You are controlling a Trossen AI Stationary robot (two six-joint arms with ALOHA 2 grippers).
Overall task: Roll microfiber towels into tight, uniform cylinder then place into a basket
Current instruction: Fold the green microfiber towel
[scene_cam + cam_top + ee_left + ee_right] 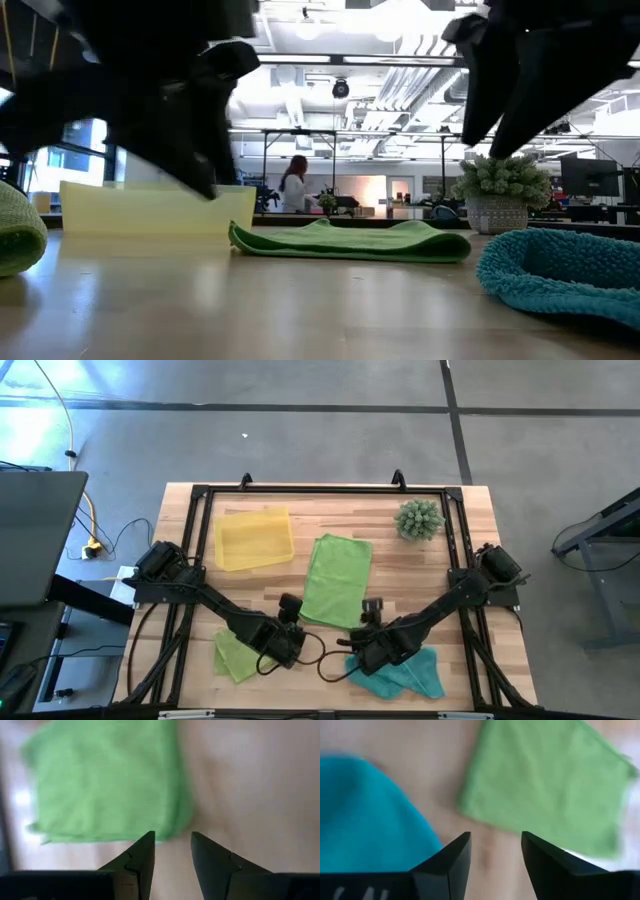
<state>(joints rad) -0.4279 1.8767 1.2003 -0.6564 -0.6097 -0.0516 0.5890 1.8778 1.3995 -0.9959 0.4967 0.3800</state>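
Near table edge: a crumpled green towel (233,655) lies at the left and a bunched teal towel (408,674) at the right, bare wood between them. The left gripper (290,645) hangs just inboard of the crumpled towel; its wrist view shows the fingers (142,857) parted by a narrow gap, holding nothing, tips just short of the near edge of the flat towel (107,785). The right gripper (358,650) sits at the teal towel's inner edge; fingers (452,860) apart, nothing between them, teal (367,815) to one side and the flat towel's corner (545,785) ahead. Mid-table, the flat green towel (337,580) lies spread out, clear wood on both long sides, touching neither of the other towels. Beyond it, the yellow basket (253,538) sits at far left, apart from the flat towel, nothing visible inside. A spiky plant (418,519) stands at far right near the frame rail. The low view alone shows the flat towel's (350,240) slight height, the basket wall (150,212) behind it, and a person (295,185) far off in the room.
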